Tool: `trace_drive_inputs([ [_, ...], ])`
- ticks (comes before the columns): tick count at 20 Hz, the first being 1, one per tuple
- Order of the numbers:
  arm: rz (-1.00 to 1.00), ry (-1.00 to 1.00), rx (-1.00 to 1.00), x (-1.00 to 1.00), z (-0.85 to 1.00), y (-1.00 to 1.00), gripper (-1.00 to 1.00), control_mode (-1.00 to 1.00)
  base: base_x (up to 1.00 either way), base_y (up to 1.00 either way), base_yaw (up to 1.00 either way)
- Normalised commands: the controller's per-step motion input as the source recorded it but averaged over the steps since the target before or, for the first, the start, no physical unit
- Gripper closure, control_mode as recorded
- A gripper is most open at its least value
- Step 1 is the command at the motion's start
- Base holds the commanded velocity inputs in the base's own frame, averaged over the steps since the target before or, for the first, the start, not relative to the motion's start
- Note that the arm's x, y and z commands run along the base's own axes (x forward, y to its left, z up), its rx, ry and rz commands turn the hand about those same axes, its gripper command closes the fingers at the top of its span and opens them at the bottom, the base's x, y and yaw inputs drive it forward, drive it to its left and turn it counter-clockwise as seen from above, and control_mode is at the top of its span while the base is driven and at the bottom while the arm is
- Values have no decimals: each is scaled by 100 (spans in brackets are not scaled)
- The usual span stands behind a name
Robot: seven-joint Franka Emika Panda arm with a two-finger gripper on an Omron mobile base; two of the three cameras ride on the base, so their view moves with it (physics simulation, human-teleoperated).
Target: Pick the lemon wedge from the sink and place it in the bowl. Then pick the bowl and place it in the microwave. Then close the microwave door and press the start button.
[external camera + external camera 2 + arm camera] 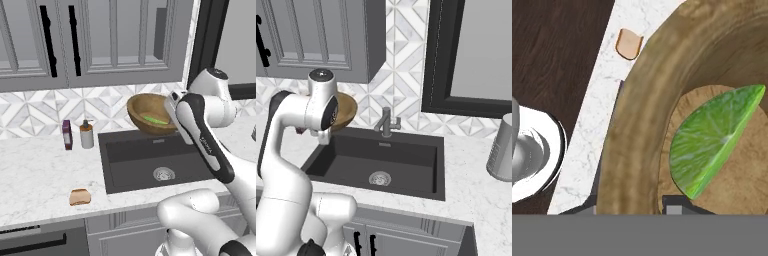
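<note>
The brown wooden bowl [145,111] hangs tilted in the air above the back of the dark sink [150,160], its opening turned toward the left base camera. The green lemon wedge [156,120] lies inside it. My gripper [629,207] is shut on the bowl's rim [637,125], one fingertip [674,205] inside and the other outside. In the hand view the lemon wedge [712,140] rests on the tan bowl floor just past the inner finger. In the right base view the bowl [347,112] peeks out behind my wrist, over the sink [381,155]. The microwave is out of view.
A tan bread slice [80,197] lies near the counter's front edge, left of the sink. A soap bottle [86,134] and a purple box [67,134] stand by the backsplash. The faucet [386,121] rises behind the basin. A grey canister [502,147] stands far right. Cabinets hang overhead.
</note>
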Motion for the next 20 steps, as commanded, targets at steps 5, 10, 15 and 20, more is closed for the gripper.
trace_drive_inputs([
  [5, 0, 0, 0, 0, 0, 0, 100, 100, -68, 1, 1],
  [10, 0, 0, 0, 0, 0, 0, 100, 100, -88, 8, 18],
  [15, 0, 0, 0, 0, 0, 0, 100, 100, -26, 51, 70],
  [20, 0, 0, 0, 0, 0, 0, 100, 100, -17, 31, 80],
])
